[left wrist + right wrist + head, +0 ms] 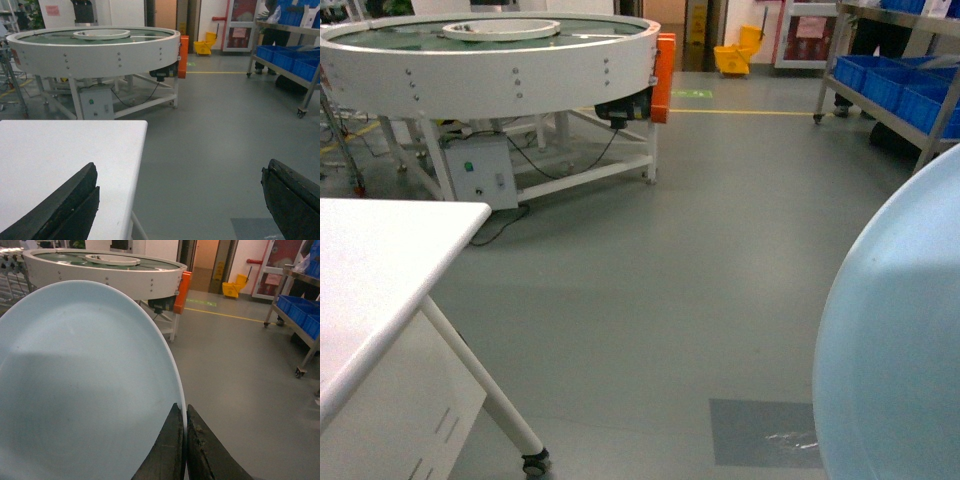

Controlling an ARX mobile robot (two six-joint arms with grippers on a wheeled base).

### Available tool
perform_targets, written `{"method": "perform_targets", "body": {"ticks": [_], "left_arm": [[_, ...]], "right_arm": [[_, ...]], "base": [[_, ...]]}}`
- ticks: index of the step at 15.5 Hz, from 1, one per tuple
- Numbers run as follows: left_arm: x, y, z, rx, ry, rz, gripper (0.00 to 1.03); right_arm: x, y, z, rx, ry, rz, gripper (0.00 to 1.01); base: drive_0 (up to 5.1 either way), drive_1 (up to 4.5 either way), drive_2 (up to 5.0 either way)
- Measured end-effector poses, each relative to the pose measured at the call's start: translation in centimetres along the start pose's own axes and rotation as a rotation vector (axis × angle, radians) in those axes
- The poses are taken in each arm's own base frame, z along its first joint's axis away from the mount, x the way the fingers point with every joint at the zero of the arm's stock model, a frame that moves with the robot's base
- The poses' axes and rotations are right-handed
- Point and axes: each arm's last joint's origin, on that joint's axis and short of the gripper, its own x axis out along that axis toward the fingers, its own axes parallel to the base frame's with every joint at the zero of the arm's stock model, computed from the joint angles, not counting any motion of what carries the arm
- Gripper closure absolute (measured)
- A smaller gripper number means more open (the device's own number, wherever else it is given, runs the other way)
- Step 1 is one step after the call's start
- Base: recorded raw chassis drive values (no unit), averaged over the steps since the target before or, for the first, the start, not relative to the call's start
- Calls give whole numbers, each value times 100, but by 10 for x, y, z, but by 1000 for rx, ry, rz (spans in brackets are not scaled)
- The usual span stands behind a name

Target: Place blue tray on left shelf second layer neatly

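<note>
The blue tray (895, 340) is a pale blue oval dish held up on edge, filling the lower right of the head view. In the right wrist view the blue tray (85, 390) covers the left half, and my right gripper (185, 415) is shut on its thin rim. My left gripper (181, 165) is open and holds nothing, hanging over the corner of the white table (60, 155) and the floor. The steel shelf (827, 60) stands far off at the upper right, also seen as the shelf (295, 326) in the right wrist view. Neither gripper shows in the head view.
Blue crates (895, 80) sit on the shelf's levels. A large round white conveyor table (490, 60) stands ahead on the left, with a control box under it. The white table (380, 270) is at my near left. A yellow mop bucket (738, 55) stands far back.
</note>
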Motion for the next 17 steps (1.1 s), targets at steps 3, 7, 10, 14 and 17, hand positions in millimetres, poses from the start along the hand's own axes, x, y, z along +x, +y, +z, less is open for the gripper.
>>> {"method": "perform_targets", "body": {"ticks": [3, 7, 10, 14, 17], "left_arm": [[0, 0, 0, 0, 1, 0, 5], [0, 0, 0, 0, -1, 0, 5], [0, 0, 0, 0, 1, 0, 5], [0, 0, 0, 0, 0, 0, 5], [0, 0, 0, 0, 0, 0, 5]], "right_arm": [[0, 0, 0, 0, 0, -1, 99], [0, 0, 0, 0, 1, -1, 99], [0, 0, -1, 0, 4, -2, 99], [0, 0, 0, 0, 1, -1, 99], [0, 0, -1, 0, 2, -2, 99]], "base": [[-14, 401, -428], [-11, 404, -426], [-2, 413, -417], [-1, 414, -416], [-6, 410, -423]]}}
